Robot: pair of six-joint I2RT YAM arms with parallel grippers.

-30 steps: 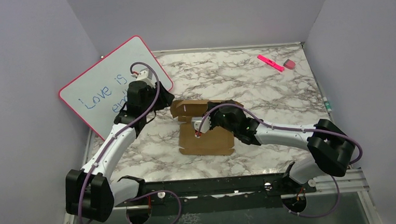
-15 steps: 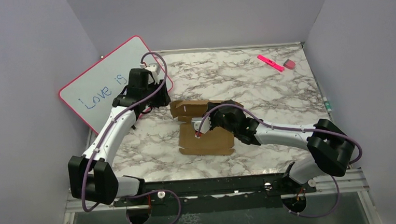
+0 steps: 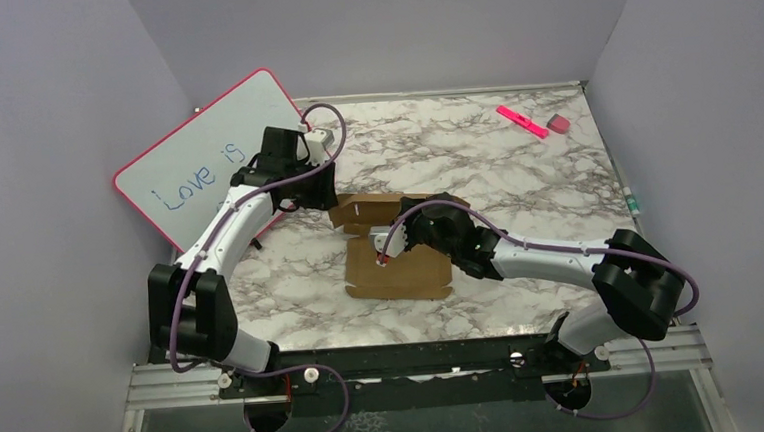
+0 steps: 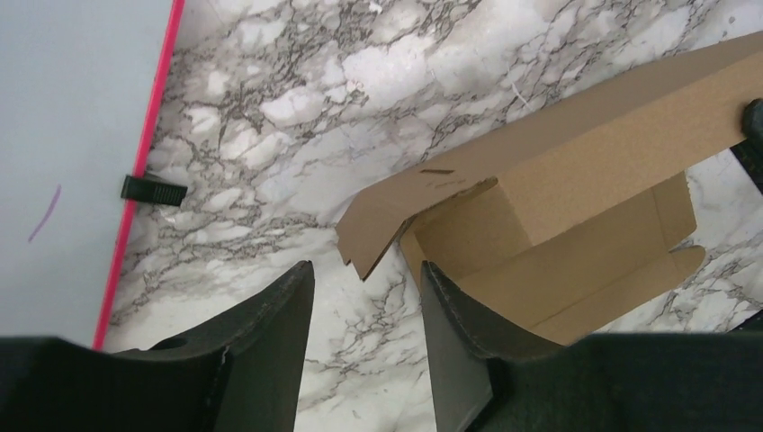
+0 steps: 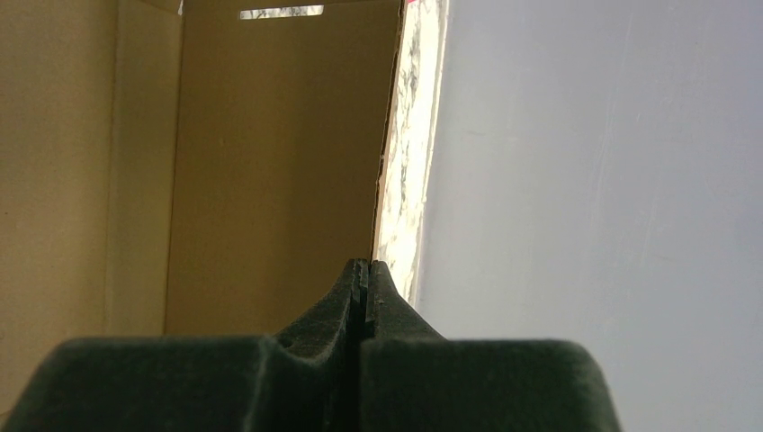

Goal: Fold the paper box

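- Left gripper (image 4: 364, 292) first: its jaws stand part-way apart, with only bare marble showing in the gap and nothing gripped.
- Just ahead of its fingertips (image 4: 286, 297) is the paper box (image 3: 412, 274), whose pointed corner flap pokes towards the gap, close to the tips but apart from them.
- Beyond that flap and off to the gripper's right, the box's raised wall and open inner panels run away from it, with the creases showing.
- To this gripper's left is the whiteboard (image 4: 72, 135), its pink edge running along the marble table (image 3: 475, 160) with a small black clip (image 4: 153, 189) beside it.
- Over to the right gripper (image 5: 362, 268): its fingers are pressed tight together with no gap between them.
- In the overhead view its tip is up above the flat panel of the box, near the fold where the far wall stands up.
- From its own camera, brown cardboard fills everything ahead and to one side of the closed tips, with a thin strip of marble past the panel's edge.
- Whether those tips pinch any cardboard or only press on it, I cannot tell.
- Well beyond the right gripper, at the far right corner of the table, a pink marker (image 3: 523, 121) lies just beside a small eraser (image 3: 558, 123).
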